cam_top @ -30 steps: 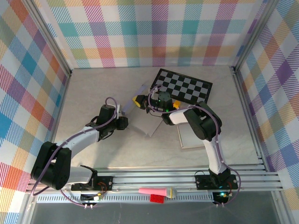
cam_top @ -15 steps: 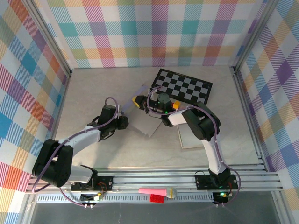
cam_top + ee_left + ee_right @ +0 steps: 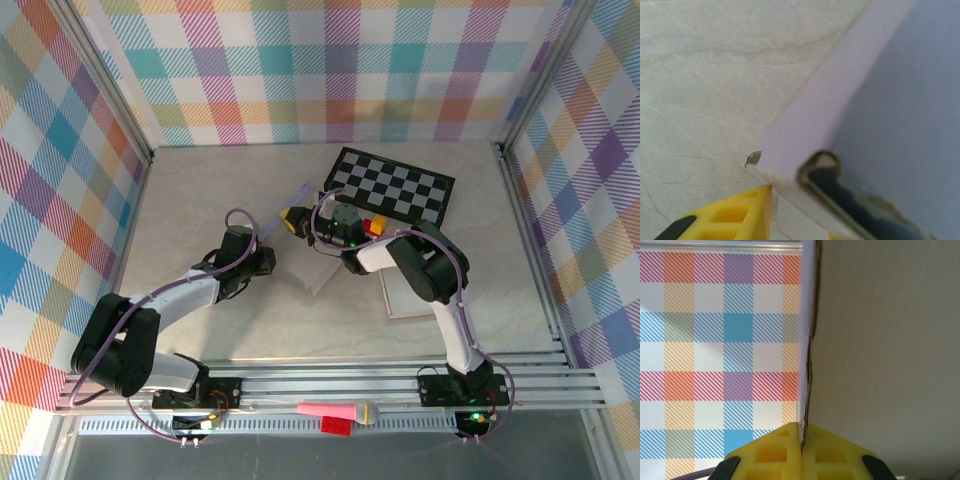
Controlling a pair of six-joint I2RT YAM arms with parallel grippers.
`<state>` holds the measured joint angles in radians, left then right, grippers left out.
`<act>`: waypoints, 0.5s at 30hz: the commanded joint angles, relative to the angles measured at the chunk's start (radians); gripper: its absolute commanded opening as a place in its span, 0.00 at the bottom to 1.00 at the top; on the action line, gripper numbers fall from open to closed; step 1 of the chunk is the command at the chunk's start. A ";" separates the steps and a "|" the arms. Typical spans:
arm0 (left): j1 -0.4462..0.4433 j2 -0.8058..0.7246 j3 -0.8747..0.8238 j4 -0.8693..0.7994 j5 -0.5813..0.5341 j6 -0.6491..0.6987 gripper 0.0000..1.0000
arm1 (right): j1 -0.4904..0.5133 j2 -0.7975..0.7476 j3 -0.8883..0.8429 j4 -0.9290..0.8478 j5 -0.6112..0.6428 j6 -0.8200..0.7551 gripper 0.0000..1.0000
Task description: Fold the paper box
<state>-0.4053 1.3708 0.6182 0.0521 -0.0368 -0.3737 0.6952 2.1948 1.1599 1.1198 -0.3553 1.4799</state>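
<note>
The paper box is a pale lavender-white sheet held up off the table between both arms. My right gripper is shut on its far edge; in the right wrist view the yellow fingertips press together on the thin edge of the paper box, which rises straight up from them. My left gripper is still open around the sheet's left side. In the left wrist view a folded panel of the paper box runs down between the jaws of the left gripper, and one yellow finger shows.
A black-and-white checkerboard lies at the back right, just behind the right gripper. A white flat sheet lies under the right arm. A pink and red object rests on the front rail. Plaid walls enclose the table.
The right gripper has drawn the sheet's far edge slightly back and left, so the paper looks narrower from above. The left gripper has edged a little to the right.
</note>
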 commanded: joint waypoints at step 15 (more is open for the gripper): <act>-0.113 0.110 0.110 -0.037 -0.339 -0.184 0.13 | 0.038 -0.045 -0.022 -0.115 0.028 0.030 0.00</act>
<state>-0.5102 1.4567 0.6975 0.0044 -0.3027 -0.4961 0.7017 2.1746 1.1591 1.0809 -0.2909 1.4918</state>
